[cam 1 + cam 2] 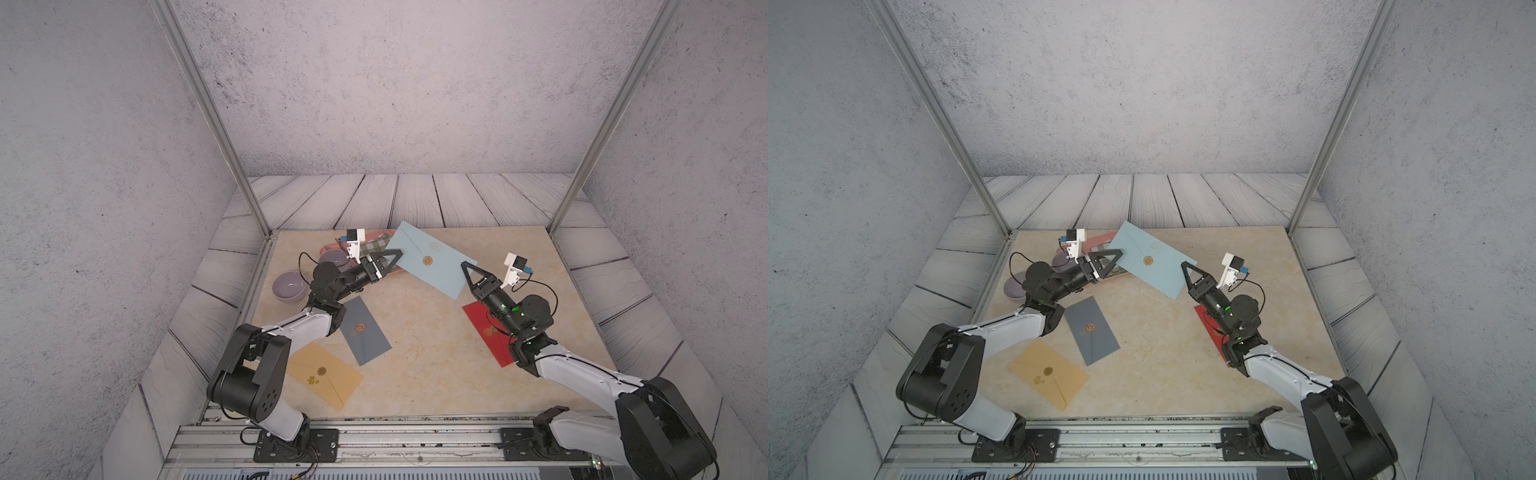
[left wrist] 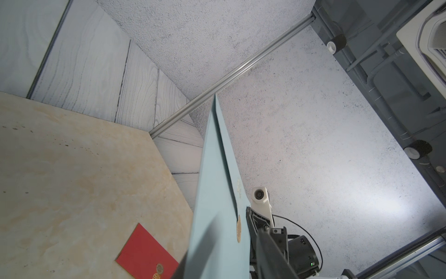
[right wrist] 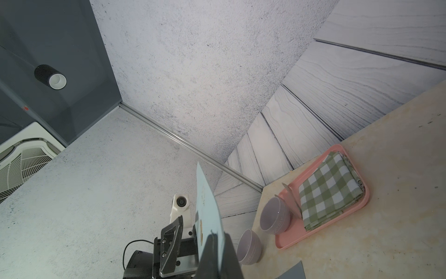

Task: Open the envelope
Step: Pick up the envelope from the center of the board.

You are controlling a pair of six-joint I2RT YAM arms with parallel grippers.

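At the far left of the beige stone-look tabletop point(image 1: 415, 353) sit two grey ceramic bowls point(image 1: 289, 286) and a pink plastic tray point(image 3: 289, 240) carrying a folded green-checked cloth point(image 3: 328, 190). Nearer on that side lie a yellow paper envelope point(image 1: 324, 374) and a slate-grey paper envelope point(image 1: 365, 330), both flat and shut.

The left gripper point(image 1: 397, 252) reaches over the tray to the left edge of the light blue paper envelope point(image 1: 440, 270), which hangs clear of the tabletop, far of centre, slanting down to the right. Its jaws stand narrow about that edge. In the right wrist view one finger point(image 3: 172, 234) shows a little off the paper, so I cannot tell whether it is clamped.

The envelope's pointed flap faces up and is pinned by a round gold seal point(image 1: 427, 260); it is not yet lifted. The right gripper point(image 1: 464, 264) is closed tight on the envelope's right corner and seems to carry it. Under that arm lies a red paper envelope point(image 1: 488, 332).

The step in hand looks like getting a second hold. Next, one gripper should steady the body while the other works under the flap beside the seal and peels it up.
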